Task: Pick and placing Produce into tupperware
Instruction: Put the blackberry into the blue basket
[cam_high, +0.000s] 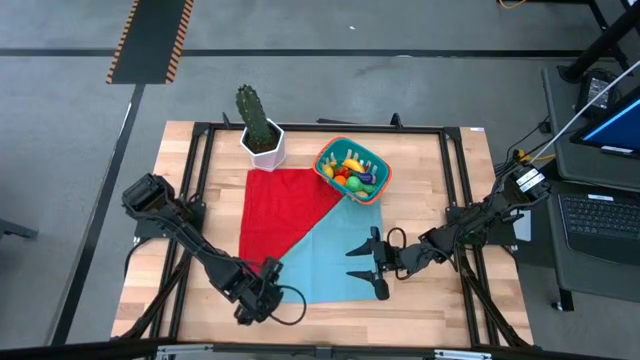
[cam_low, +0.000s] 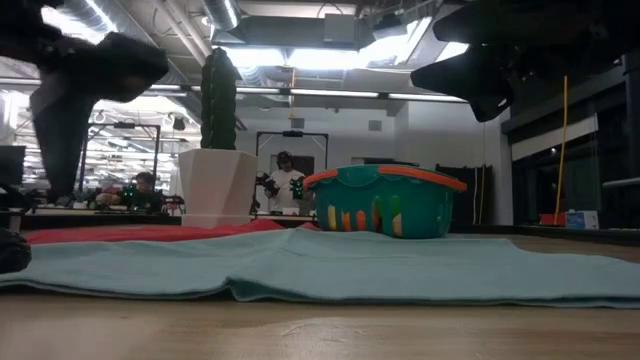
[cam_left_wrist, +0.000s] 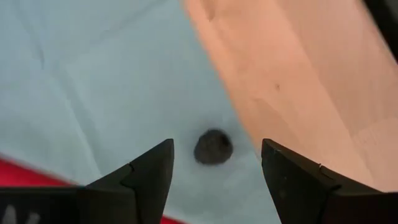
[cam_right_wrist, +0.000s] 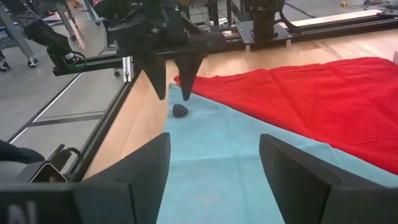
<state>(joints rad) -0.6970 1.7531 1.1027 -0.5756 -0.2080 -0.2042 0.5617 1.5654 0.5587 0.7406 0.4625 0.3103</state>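
The table is made of pale wood with a smooth, matt finish, and a black metal frame is fixed along its edges. Beneath the right gripper a light teal cloth is laid, thin, matt and softly creased; a red cloth, also matt, is overlapped by it. Between the matt dark plastic fingers of the left gripper, a small dark piece with a dull, rough surface is seen. The tub is of ribbed, slightly glossy plastic. The white pot looks smooth and matt.
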